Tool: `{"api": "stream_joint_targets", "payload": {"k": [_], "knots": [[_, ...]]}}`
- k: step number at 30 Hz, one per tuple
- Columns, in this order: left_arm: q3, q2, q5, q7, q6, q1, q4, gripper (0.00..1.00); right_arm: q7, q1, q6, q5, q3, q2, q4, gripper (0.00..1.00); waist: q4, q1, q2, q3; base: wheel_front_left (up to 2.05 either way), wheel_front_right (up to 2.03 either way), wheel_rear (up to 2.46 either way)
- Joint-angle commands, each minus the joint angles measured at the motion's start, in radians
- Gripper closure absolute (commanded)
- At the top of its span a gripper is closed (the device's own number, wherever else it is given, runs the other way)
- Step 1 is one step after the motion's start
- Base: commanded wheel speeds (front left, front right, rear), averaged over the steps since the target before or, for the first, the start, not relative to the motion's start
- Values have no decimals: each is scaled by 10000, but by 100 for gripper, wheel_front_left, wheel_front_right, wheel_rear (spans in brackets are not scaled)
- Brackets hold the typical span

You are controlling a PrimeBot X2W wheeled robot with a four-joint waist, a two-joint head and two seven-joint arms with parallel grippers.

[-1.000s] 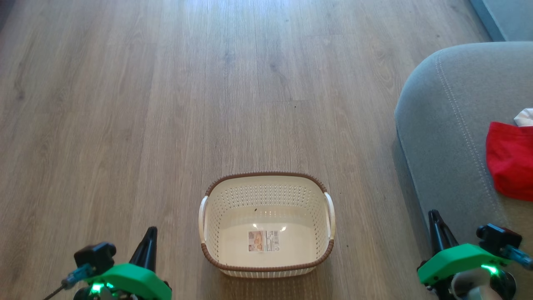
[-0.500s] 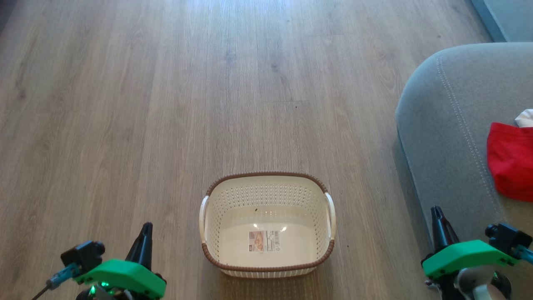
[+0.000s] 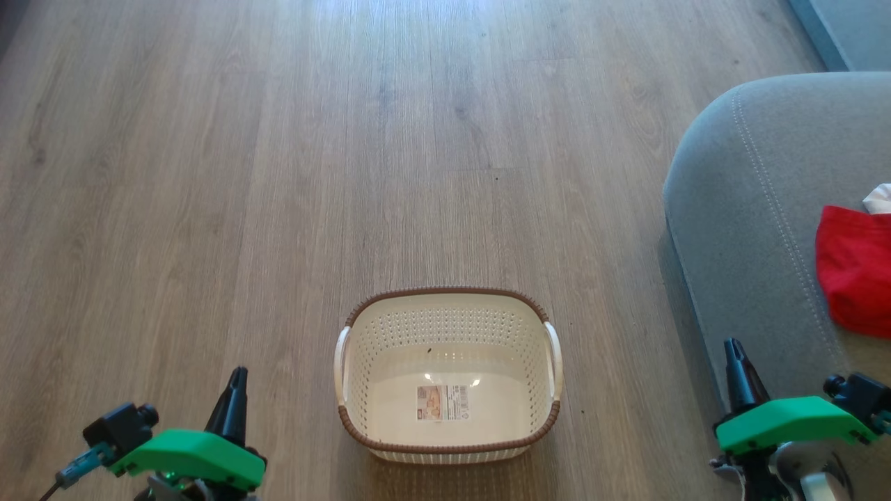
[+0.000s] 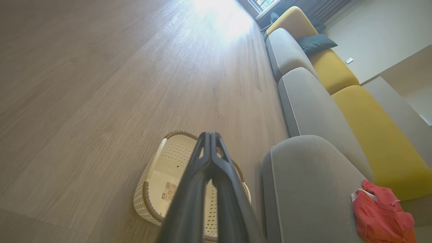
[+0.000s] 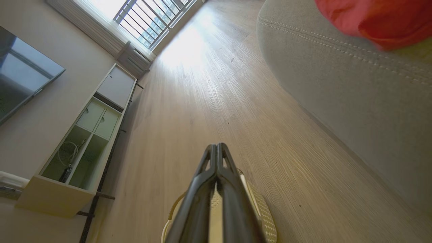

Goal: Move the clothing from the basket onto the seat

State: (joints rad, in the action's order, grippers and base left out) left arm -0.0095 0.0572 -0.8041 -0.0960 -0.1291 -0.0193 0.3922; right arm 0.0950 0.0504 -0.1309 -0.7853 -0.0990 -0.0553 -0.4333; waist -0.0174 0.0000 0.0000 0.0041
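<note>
Now, clothing on seat, ahead-right of closed R claw

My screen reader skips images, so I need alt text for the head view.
An empty cream basket sits on wood floor; red clothing lies on the grey seat at right. Shut left hand and right hand show in bottom corners.

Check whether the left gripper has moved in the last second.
Yes. The left gripper has slid leftward in the head view, away from the basket, which stayed put.
</note>
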Motion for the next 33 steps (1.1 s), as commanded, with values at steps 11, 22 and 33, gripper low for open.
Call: {"api": "stream_joint_targets", "payload": {"k": [11,22,33], "knots": [[370,6,-1305,358,-9,-616,-537,100,-348,474,0,-1344,0,-9,603,100,26,0,0,-2,0,0,0],[542,-9,-2642,703,-10,-670,-722,100,-693,495,0,-2711,-30,3,858,100,55,0,0,-3,0,0,0],[700,-23,-3865,1018,-11,-720,-892,100,-1008,513,1,-3961,-57,14,1090,100,82,0,0,-5,0,0,0]]}}
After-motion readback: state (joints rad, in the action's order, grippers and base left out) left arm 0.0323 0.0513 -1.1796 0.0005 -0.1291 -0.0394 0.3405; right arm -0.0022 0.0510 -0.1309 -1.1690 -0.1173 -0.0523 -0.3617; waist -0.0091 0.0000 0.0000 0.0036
